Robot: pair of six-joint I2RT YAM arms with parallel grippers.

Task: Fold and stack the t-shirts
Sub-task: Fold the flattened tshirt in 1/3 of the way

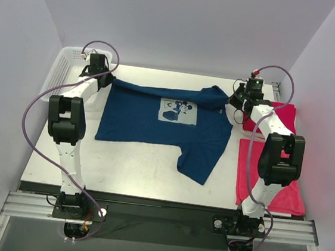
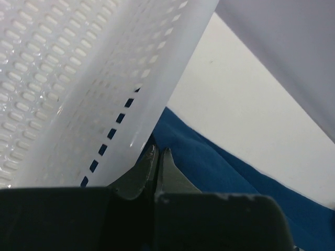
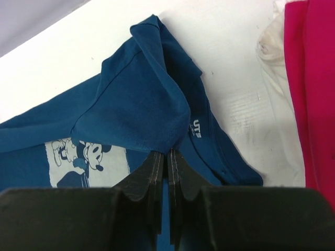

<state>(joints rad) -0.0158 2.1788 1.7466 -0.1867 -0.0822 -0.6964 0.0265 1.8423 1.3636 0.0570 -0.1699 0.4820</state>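
Observation:
A navy blue t-shirt (image 1: 156, 121) with a pale cartoon print (image 1: 178, 110) lies spread across the table, one sleeve pointing toward the near edge. My left gripper (image 1: 104, 80) is shut on the shirt's far left corner, right beside the basket. In the left wrist view its fingertips (image 2: 158, 152) pinch the navy cloth (image 2: 225, 170). My right gripper (image 1: 236, 101) is shut on a raised fold of the shirt (image 3: 136, 104) near the collar, with the fingertips (image 3: 168, 154) closed on it. Crimson red t-shirts (image 1: 270, 172) lie at the right under the right arm.
A white mesh basket (image 1: 65, 70) stands at the far left corner, and its wall (image 2: 78, 78) leans close over the left fingers. More red cloth (image 1: 279, 116) lies at the far right. Bare table (image 1: 139, 167) shows in front of the navy shirt.

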